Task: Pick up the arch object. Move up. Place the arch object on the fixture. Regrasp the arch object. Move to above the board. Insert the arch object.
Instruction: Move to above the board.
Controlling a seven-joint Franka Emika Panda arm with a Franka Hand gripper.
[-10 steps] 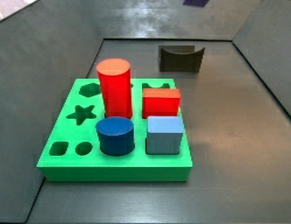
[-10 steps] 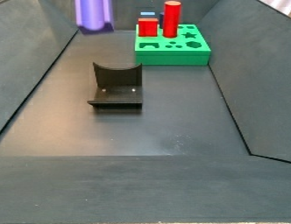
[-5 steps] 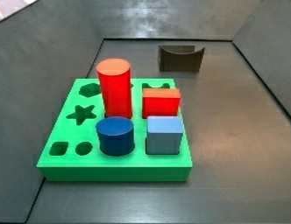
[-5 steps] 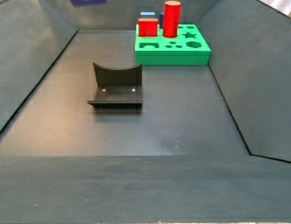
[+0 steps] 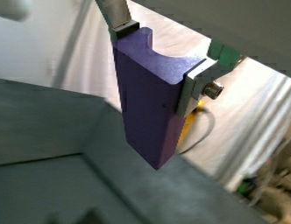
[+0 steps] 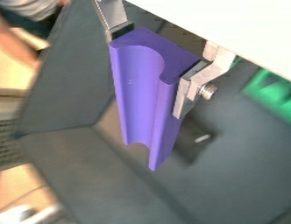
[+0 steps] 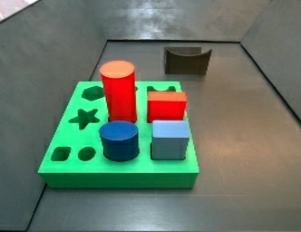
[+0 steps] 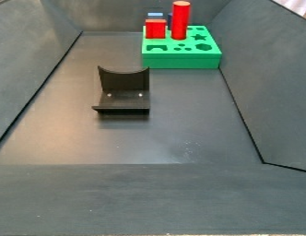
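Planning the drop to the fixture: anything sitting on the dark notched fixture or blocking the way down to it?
Nothing visible. The dark notched fixture stands bare on the floor, apart from the green board. The gripper, out of both side views, holds the long purple arch object.

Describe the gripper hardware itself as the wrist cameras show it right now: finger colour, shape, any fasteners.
In both wrist views the gripper shows two flat silver metal plate fingers. One finger carries a stepped silver bracket with a round bolt head on its side. No cables or markings belonging to the gripper can be made out. It is above the frame of both side views, so nothing of the arm shows.
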